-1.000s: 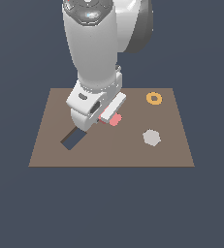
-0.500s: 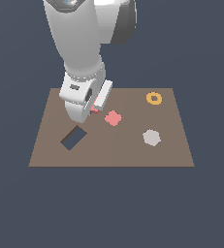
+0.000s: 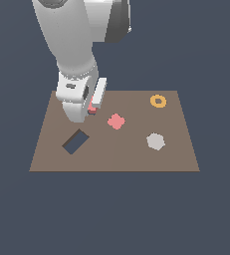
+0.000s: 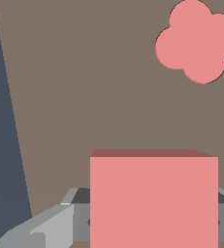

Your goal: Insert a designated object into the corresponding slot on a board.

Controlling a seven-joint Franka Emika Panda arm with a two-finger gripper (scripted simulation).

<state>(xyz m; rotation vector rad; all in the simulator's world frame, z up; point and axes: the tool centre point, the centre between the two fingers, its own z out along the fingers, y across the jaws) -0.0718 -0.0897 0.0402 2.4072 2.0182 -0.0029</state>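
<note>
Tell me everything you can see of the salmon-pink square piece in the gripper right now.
The salmon-pink square piece looks like a plain, matte block with flat faces and crisp edges, a side face a darker shade. It sits between the grey fingers of the gripper, with finger parts visible at both sides. In the exterior view only a small pink patch shows beneath the arm, over the brown board. Whether it touches the board cannot be told.

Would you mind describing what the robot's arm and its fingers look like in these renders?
The arm is a thick, glossy light-grey column of rounded segments, with a darker grey joint near the top. Its wrist housing is white with small dark recesses. The gripper has flat, pale grey, blocky fingers. No cables or markings are visible.
</note>
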